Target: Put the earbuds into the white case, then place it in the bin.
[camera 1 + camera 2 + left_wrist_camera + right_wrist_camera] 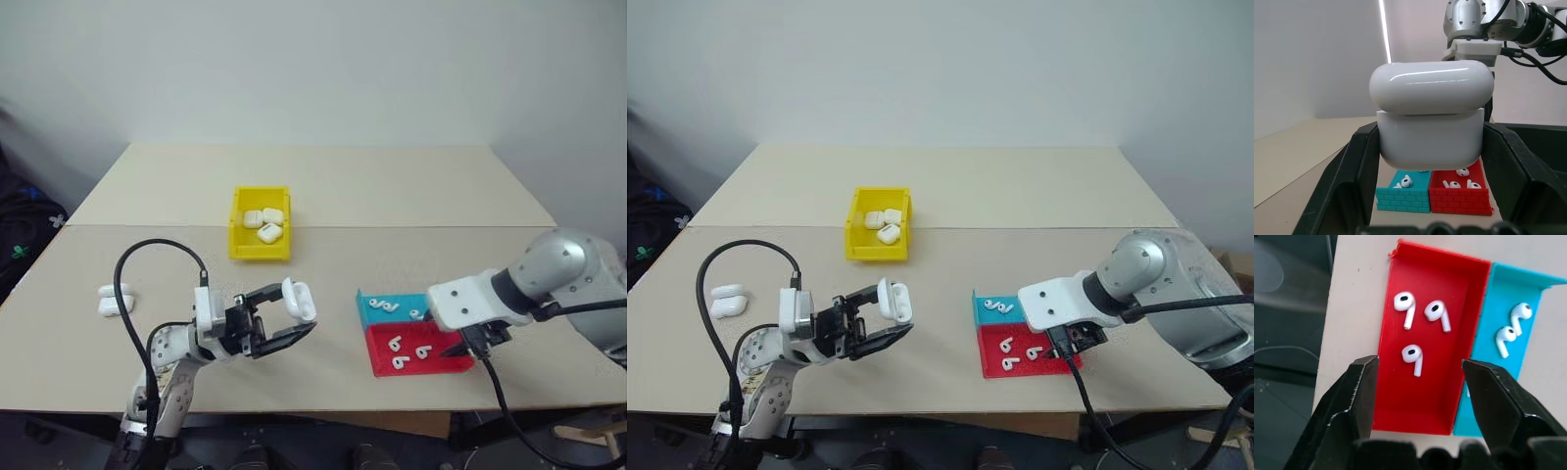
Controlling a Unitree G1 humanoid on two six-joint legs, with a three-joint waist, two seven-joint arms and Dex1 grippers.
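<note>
A pale beige table (pixel 392 196) stands against a plain light wall, with one spare open case (pixel 115 300) near its left edge. The left gripper (pixel 294 318) clamps the white case (pixel 300 300), glossy and rounded, above the tabletop, with the yellow plastic bin (pixel 261 224) of three more cases beyond it. To the right, the right gripper (pixel 1420 369) hangs with fingers spread over the red compartment of the blue-and-red tray (pixel 411 338), directly above the small stemmed earbuds (pixel 1413 354).

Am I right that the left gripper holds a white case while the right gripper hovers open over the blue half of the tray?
Not quite: the right gripper hovers open over the red half, as the right wrist view shows. The left gripper does hold a white case.
</note>
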